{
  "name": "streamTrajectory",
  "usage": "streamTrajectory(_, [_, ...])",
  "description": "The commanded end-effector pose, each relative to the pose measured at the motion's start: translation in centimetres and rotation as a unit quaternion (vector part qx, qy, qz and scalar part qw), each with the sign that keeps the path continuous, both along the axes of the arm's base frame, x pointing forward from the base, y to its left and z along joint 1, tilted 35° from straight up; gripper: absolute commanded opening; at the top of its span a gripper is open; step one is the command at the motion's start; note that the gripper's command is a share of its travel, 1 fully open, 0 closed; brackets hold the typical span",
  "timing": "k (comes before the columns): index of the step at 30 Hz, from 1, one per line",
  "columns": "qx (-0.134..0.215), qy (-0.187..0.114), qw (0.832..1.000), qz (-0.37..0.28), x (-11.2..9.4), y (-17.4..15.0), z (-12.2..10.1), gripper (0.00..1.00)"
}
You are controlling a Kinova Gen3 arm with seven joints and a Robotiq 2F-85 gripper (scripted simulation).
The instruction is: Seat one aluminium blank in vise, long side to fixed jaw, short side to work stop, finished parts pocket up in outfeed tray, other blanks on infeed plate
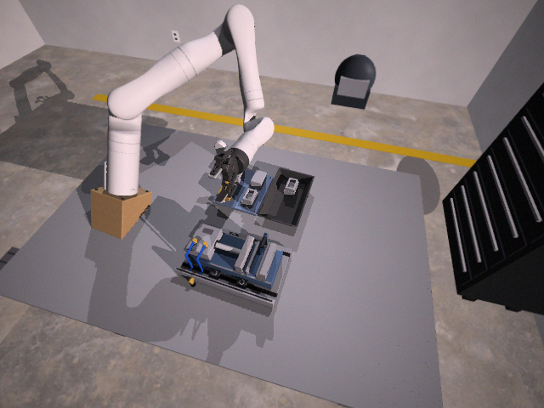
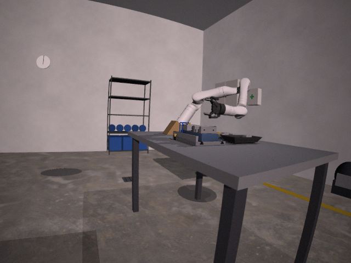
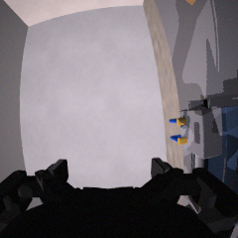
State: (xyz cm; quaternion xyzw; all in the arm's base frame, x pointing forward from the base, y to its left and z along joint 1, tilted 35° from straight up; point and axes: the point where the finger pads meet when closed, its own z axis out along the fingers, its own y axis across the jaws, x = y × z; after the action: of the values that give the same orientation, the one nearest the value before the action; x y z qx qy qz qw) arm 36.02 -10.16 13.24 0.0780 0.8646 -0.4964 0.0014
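My gripper (image 1: 221, 178) is open and empty. It hangs tilted in the air above the near left part of the blue infeed plate (image 1: 242, 189). On the plate lie a plain aluminium blank (image 1: 257, 176) and a grey part with a dark pocket (image 1: 249, 196). Yellow bits (image 1: 222, 190) show under the fingers; I cannot tell what they are. The black outfeed tray (image 1: 287, 197) holds one pocketed part (image 1: 291, 185). The vise (image 1: 237, 257) stands nearer the front, and its narrow opening (image 1: 254, 254) looks empty. In the wrist view the open fingers point at the wall, with the vise's hose end (image 3: 198, 134) at the right.
The arm's wooden base block (image 1: 119, 212) stands left of the vise. Blue hoses (image 1: 195, 258) leave the vise's left end block. A black drawer cabinet (image 1: 501, 219) stands off the table at the right. In the exterior view the gripper (image 2: 211, 113) is well above the vise (image 2: 198, 133).
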Motion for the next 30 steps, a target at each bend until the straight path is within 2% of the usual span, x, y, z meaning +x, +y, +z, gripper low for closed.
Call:
streamTrajectory(1, [0.000, 0.000, 1.000, -0.001, 0.00, -0.04, 0.05, 1.00])
streamTrajectory(22, [0.002, -0.001, 1.000, 0.000, 0.03, 0.00, 0.08, 1.00])
streamTrajectory(30, [0.034, -0.004, 0.999, 0.003, 0.45, 0.65, 0.46, 1.00])
